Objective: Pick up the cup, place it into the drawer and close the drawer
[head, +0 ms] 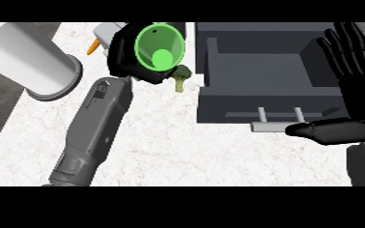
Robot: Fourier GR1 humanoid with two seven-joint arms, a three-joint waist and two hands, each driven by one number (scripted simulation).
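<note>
Left hand [132,53]: I've got it curled round the green cup [161,46], lifted near the table's [185,145] far edge
Right hand [342,77]: fingers spread, idle beside the open drawer [260,72]
Risk: I judge the cup could clip the drawer's near wall; broccoli [182,77] sits just below

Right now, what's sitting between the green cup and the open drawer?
In the head view, a small broccoli floret lies between the cup and the drawer.

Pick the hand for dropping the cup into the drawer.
Left. The left hand is already curled round the green cup, just left of the open drawer. The right hand is open at the drawer's right side, holding nothing.
</note>
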